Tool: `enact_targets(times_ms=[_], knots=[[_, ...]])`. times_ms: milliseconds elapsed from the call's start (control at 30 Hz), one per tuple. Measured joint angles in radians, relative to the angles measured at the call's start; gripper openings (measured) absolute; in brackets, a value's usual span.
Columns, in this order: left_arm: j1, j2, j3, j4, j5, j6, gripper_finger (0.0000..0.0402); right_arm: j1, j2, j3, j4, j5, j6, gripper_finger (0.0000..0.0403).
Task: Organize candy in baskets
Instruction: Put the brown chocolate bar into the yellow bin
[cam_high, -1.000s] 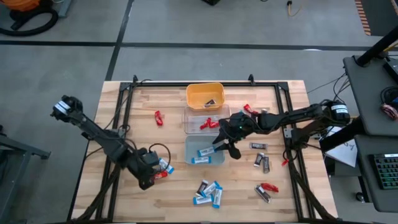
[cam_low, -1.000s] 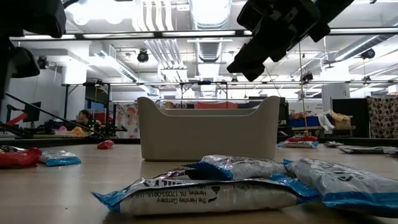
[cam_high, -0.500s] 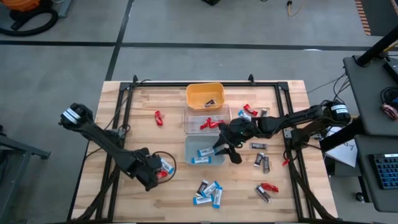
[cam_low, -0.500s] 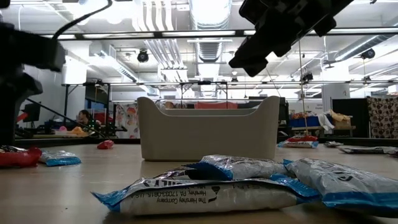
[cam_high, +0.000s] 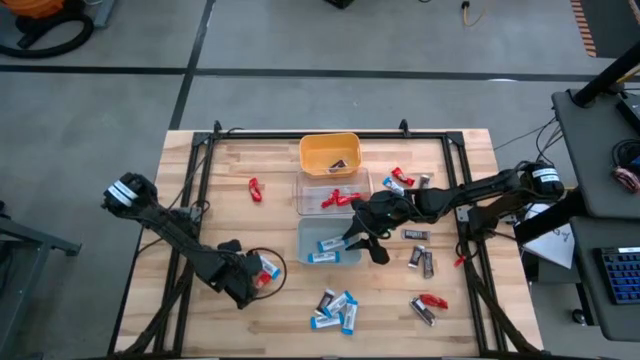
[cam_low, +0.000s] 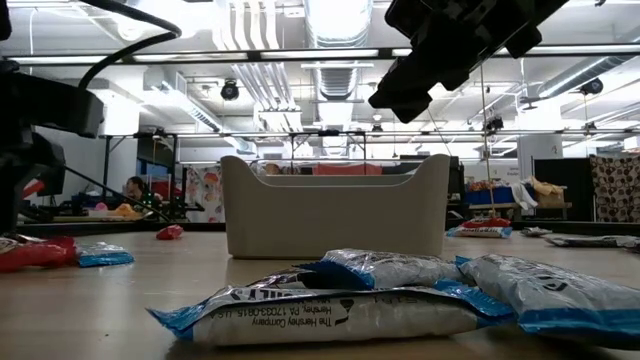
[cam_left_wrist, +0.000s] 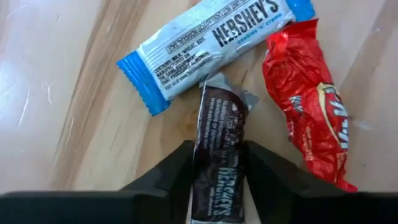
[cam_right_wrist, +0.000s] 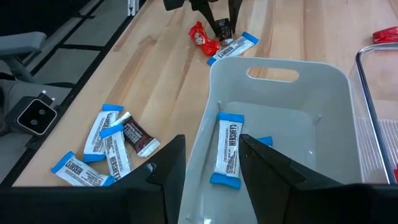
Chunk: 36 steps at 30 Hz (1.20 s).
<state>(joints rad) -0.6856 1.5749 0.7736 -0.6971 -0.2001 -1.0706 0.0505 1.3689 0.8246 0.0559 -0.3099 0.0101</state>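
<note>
Left gripper (cam_left_wrist: 214, 180): lowered over the past second onto the trio near the counter (cam_high: 280, 310) front-left; jaws now narrow on the dark Hershey's bar (cam_left_wrist: 219, 168). Judged: pickup under way, bar bound for a basket.

Right gripper (cam_right_wrist: 211, 168): unchanged, hovering over the grey-blue bin (cam_right_wrist: 280, 93), jaws part open and empty.

Count:
- Baskets, three in a row: yellow bin (cam_high: 329, 153), clear bin (cam_high: 310, 187), grey-blue bin.
- Beside the dark bar: one blue-and-white bar (cam_left_wrist: 214, 46), one red candy (cam_left_wrist: 308, 102).
- Grey-blue bin contents: two blue-and-white bars.
</note>
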Motion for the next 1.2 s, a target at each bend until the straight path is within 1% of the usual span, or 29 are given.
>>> enact_targets(times_ms=[133, 233, 300, 400, 500, 567, 633, 667, 733, 800, 900, 967, 1067, 1133, 1200], knots=[[0.001, -0.023, -0.006, -0.028, -0.001, 0.000, 0.0055, 0.000, 0.000, 0.000, 0.000, 0.000, -0.008, 0.0136], [0.001, -0.068, -0.002, -0.030, -0.001, -0.009, 0.0016, 0.000, 0.000, 0.000, 0.000, -0.001, -0.022, 0.0137], [0.001, -0.107, 0.004, -0.037, -0.001, -0.011, 0.0010, 0.000, 0.000, 0.000, 0.000, -0.001, -0.030, 0.0139], [0.001, -0.182, 0.024, -0.047, -0.033, -0.001, 0.0019, 0.000, 0.000, 0.000, 0.000, -0.002, -0.042, 0.0138], [0.002, -0.266, 0.050, -0.049, -0.130, 0.064, 0.0022, -0.003, 0.000, 0.000, 0.001, -0.002, -0.068, 0.0134], [0.006, -0.321, 0.072, -0.029, -0.235, 0.148, 0.0018, -0.003, 0.000, -0.001, 0.022, -0.002, -0.094, 0.0132], [0.016, -0.372, 0.084, 0.025, -0.353, 0.266, 0.0015, -0.003, 0.000, -0.001, 0.077, -0.001, -0.123, 0.0130], [0.026, -0.395, 0.084, 0.068, -0.397, 0.344, 0.0014, -0.003, 0.000, -0.001, 0.111, -0.001, -0.136, 0.0130], [0.051, -0.438, 0.078, 0.193, -0.443, 0.521, 0.0013, -0.003, 0.005, -0.001, 0.182, -0.001, -0.164, 0.0130], [0.085, -0.468, 0.067, 0.329, -0.432, 0.716, 0.0013, -0.003, 0.005, -0.002, 0.221, 0.004, -0.204, 0.0130], [0.142, -0.484, 0.054, 0.502, -0.339, 0.992, 0.0012, -0.003, 0.005, -0.002, 0.246, 0.068, -0.257, 0.0127], [0.187, -0.486, 0.046, 0.584, -0.270, 1.134, 0.0012, -0.003, 0.005, -0.003, 0.258, 0.106, -0.278, 0.0124], [0.263, -0.476, 0.013, 0.682, -0.227, 1.245, 0.0012, -0.004, 0.006, -0.003, 0.308, 0.114, -0.298, 0.0121], [0.318, -0.466, -0.027, 0.749, -0.217, 1.270, 0.0012, -0.003, 0.006, -0.003, 0.342, 0.114, -0.302, 0.0121], [0.379, -0.453, -0.076, 0.829, -0.165, 1.280, 0.0012, -0.003, 0.006, -0.003, 0.377, 0.138, -0.317, 0.0123]])
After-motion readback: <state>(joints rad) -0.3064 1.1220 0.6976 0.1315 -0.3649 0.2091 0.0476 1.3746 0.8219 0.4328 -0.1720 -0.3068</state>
